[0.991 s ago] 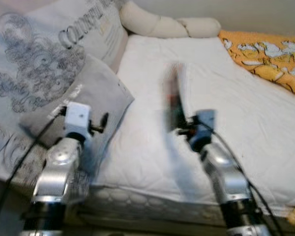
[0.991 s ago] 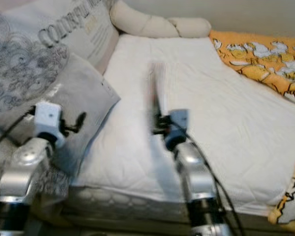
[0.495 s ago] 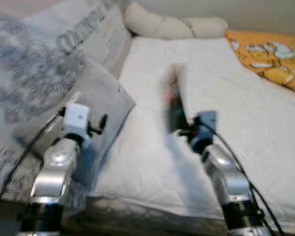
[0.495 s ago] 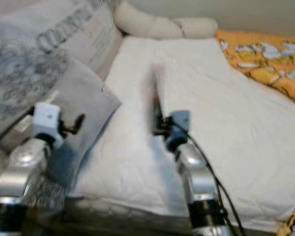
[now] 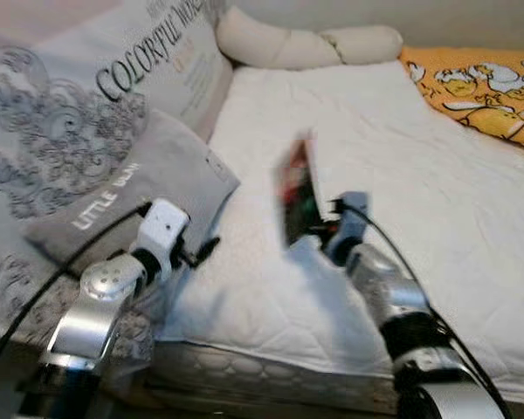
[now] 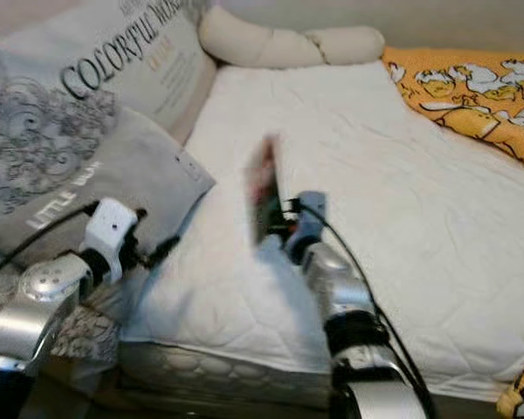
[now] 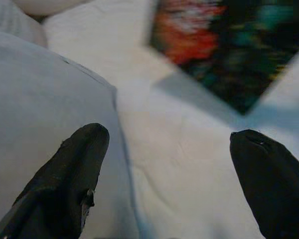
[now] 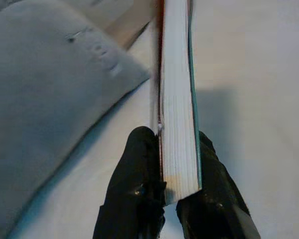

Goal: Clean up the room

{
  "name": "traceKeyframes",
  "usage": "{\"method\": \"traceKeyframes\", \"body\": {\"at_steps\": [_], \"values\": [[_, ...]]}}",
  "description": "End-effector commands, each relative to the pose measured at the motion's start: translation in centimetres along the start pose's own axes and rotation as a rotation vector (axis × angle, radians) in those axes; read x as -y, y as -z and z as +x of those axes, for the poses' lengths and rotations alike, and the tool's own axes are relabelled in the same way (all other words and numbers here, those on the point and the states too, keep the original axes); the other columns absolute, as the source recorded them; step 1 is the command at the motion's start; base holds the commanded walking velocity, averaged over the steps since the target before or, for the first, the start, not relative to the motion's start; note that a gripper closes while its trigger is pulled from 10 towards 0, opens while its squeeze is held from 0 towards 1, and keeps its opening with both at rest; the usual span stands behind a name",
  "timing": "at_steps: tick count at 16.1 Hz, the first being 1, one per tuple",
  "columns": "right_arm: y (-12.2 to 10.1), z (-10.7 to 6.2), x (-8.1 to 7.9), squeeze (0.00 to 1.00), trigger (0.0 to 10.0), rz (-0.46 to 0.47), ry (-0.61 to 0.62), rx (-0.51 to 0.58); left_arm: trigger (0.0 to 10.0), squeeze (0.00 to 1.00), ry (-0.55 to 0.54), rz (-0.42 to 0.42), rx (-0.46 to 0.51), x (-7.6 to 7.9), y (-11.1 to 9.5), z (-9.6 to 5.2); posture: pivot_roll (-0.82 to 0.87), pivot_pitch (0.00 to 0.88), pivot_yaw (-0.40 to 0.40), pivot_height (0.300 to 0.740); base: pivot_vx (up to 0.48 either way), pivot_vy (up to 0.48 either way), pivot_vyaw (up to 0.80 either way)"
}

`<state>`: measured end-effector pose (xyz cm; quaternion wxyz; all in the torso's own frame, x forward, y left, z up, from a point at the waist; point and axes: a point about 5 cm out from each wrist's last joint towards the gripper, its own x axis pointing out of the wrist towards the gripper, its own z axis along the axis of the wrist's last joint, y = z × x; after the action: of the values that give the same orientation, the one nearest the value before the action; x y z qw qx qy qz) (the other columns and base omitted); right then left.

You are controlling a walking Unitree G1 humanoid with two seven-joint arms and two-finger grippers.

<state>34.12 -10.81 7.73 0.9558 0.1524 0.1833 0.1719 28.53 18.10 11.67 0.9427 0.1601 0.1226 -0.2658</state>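
Left eye view: a book [image 5: 297, 194] stands upright above the white mattress [image 5: 437, 175], pinched in the right gripper [image 5: 319, 231], beside the grey pillow [image 5: 131, 196]. Left wrist view: the left gripper [image 7: 172, 179] is spread wide, holding nothing. Right wrist view: both fingers [image 8: 137, 194] clamp the book's pages.

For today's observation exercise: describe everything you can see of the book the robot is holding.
The book is a thick paperback with a dark cover printed in red and green, and cream page edges. It is closed and held upright on edge above the white mattress, clamped between the black fingers of the right gripper. It looks blurred in the head views.
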Motion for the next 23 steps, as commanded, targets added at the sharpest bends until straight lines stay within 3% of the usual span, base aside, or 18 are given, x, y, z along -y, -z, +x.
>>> {"method": "traceKeyframes", "body": {"at_steps": [1, 6, 8, 9, 10, 11, 14, 15, 17, 19, 20, 23], "values": [[-2.0, 1.0, -0.7, 0.00, 10.0, 0.046, -0.019, 0.066, 10.0, 0.22, 0.064, 0.035, -0.032, 0.0, 0.0, -0.8, 0.10, 0.000, 0.084, 0.740, 0.000, 0.000, 0.00], [-1.1, 2.6, -1.6, 0.00, 10.0, 0.292, 0.031, 0.000, 10.0, 0.22, 0.191, 0.097, -0.113, 0.1, 0.3, -3.4, 0.23, 0.000, 0.056, 0.740, 0.000, 0.000, 0.00], [2.3, 2.0, -0.9, 0.00, 10.0, 0.394, 0.131, -0.108, 10.0, 0.22, 0.266, 0.110, -0.155, 0.8, 0.1, -5.1, 0.31, 0.000, 0.041, 0.740, 0.000, 0.000, 0.00], [3.0, 1.8, -0.7, 0.38, 10.0, 0.402, 0.144, -0.132, 10.0, 0.22, 0.279, 0.112, -0.162, 1.1, 0.1, -5.3, 0.33, 0.000, 0.039, 0.740, 0.000, 0.000, 0.00], [4.1, 1.5, -0.4, 0.60, 10.0, 0.388, 0.171, -0.171, 10.0, 0.22, 0.297, 0.110, -0.171, 1.4, 0.0, -5.7, 0.34, 0.000, 0.037, 0.740, 0.000, 0.000, 0.00], [5.3, 0.8, 0.7, 1.00, 10.0, 0.379, 0.236, -0.212, 10.0, 0.22, 0.311, 0.106, -0.181, 1.8, 0.0, -6.0, 0.36, 0.000, 0.029, 0.740, 0.000, 0.000, 0.00], [6.1, -0.1, 2.3, 1.00, 10.0, 0.409, 0.316, -0.223, 10.0, 0.22, 0.313, 0.102, -0.189, 2.1, -0.1, -6.1, 0.37, 0.000, 0.023, 0.740, 0.000, 0.000, 0.00], [6.5, -1.1, 4.1, 1.00, 10.0, 0.423, 0.391, -0.232, 10.0, 0.22, 0.304, 0.093, -0.188, 2.3, -0.2, -6.0, 0.37, 0.000, 0.016, 0.740, 0.000, 0.000, 0.00], [6.8, -1.6, 4.9, 1.00, 10.0, 0.420, 0.406, -0.234, 10.0, 0.22, 0.297, 0.086, -0.186, 2.4, -0.2, -5.8, 0.37, 0.000, 0.014, 0.740, 0.000, 0.000, 0.00], [7.3, -2.8, 6.6, 1.00, 10.0, 0.398, 0.478, -0.240, 10.0, 0.22, 0.286, 0.042, -0.157, 3.0, -0.2, -4.9, 0.32, 0.000, 0.017, 0.740, 0.000, 0.000, 0.00], [7.3, -3.2, 7.3, 1.00, 10.0, 0.442, 0.499, -0.220, 10.0, 0.22, 0.272, 0.017, -0.148, 3.3, 0.1, -4.3, 0.28, 0.000, 0.017, 0.740, 0.000, 0.000, 0.00], [8.1, -3.3, 6.7, 1.00, 10.0, 0.422, 0.389, -0.251, 10.0, 0.22, 0.252, -0.012, -0.159, 3.4, 1.3, -3.7, 0.20, 0.000, 0.011, 0.740, 0.000, 0.000, 0.00]]}}
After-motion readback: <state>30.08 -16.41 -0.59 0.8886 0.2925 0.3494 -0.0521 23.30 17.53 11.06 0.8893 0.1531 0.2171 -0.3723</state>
